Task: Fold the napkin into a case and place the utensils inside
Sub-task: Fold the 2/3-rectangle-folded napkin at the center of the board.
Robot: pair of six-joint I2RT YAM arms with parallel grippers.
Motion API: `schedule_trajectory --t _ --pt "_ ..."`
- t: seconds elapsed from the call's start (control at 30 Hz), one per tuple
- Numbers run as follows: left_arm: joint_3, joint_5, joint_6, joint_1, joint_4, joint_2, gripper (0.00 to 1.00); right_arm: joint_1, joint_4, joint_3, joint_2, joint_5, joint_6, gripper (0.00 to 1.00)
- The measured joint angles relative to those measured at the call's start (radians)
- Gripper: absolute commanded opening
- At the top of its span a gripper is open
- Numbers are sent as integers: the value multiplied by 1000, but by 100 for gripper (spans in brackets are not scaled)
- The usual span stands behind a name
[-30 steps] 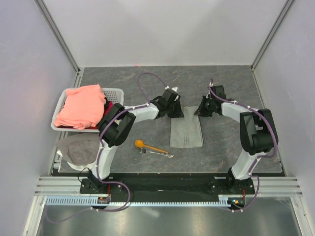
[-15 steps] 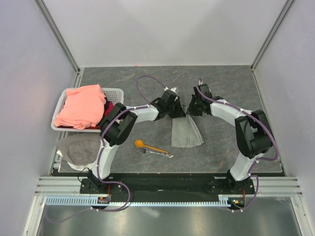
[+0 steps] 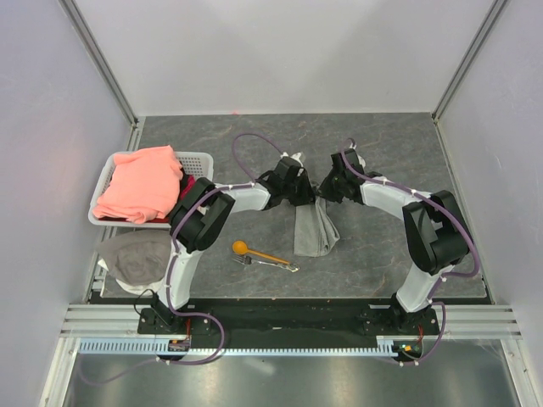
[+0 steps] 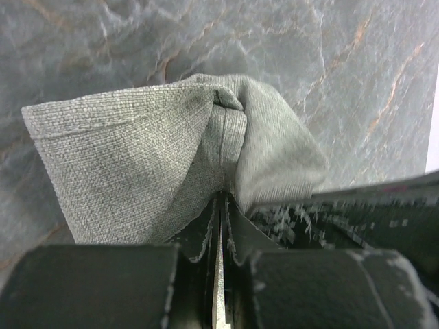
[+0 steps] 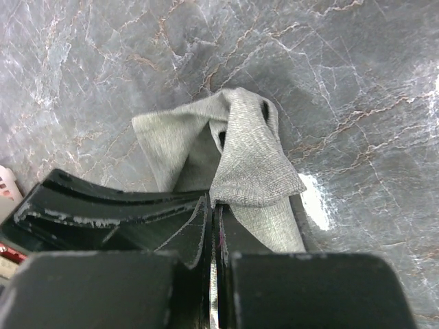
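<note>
**Pinching one napkin (image 3: 314, 231) at its far end**

The single light grey napkin lies mid-table. Its far end is gathered and lifted, and its near end rests on the dark stone-patterned table (image 3: 390, 153). Two grippers meet at that far end, close beside each other. The left gripper (image 4: 221, 204) is clamped on a bunched fold of the cloth, its jaws almost together. The right gripper (image 5: 214, 204) is pressed tight on a hanging fold. Two utensils lie just left of the napkin, apart from it: one orange spoon (image 3: 253, 251) and one silvery fork (image 3: 273, 264), side by side. At the left edge, one white basket (image 3: 200, 159) holds one salmon-pink cloth (image 3: 140, 182), with one whitish-grey rag (image 3: 136, 257) nearby.
</note>
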Motion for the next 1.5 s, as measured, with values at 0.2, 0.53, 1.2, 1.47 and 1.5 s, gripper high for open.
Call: schedule_trajectory --t 0.2,0.53,1.2,1.47,1.5 --pt "-8 36 2 3 -77 -38 22 0 10 -8 0 5 28 0" --pt "-44 56 43 6 -218 -188 6 -2 13 -8 0 10 31 0" --pt "-125 47 72 16 -166 -135 3 51 29 -7 55 14 250 0" --pt "-150 51 71 16 -102 -133 3 68 118 -74 48 44 412 0" --pt "-152 53 71 16 -95 -133 2 69 124 -82 48 49 431 0"
